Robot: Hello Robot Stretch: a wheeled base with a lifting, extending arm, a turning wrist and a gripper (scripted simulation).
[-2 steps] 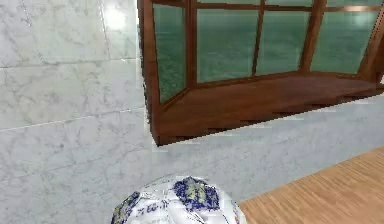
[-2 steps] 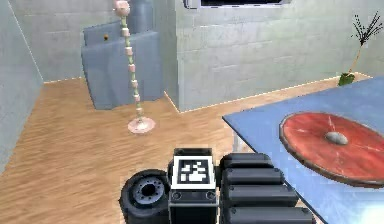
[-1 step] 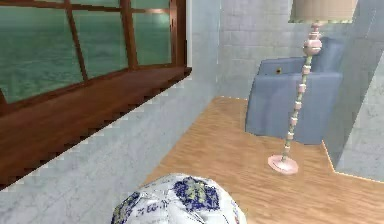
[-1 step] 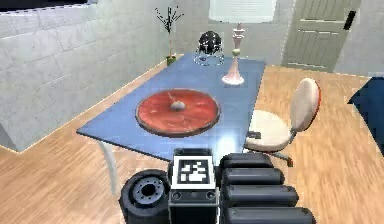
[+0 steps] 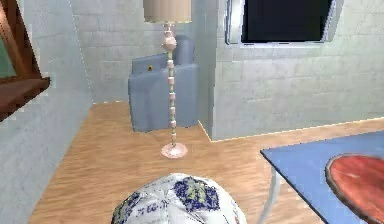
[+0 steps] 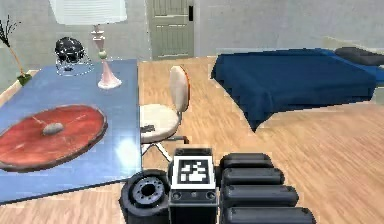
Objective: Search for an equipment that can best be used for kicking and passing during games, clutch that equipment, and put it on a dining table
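I see a patterned ball at six o'clock ahead and a blue table at four. Whether my gripper holds anything, or how its fingers are, I cannot tell.

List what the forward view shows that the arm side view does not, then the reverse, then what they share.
Forward view: a floor lamp with a beaded pole, a blue-grey armchair behind it, a dark screen on the wall, and a white ball with blue patches at the bottom edge.
Arm side view: a table lamp, a pale office chair, a dark blue bed, a door, and the robot's arm at the bottom.
Shared: the blue table with the round reddish tray on it.
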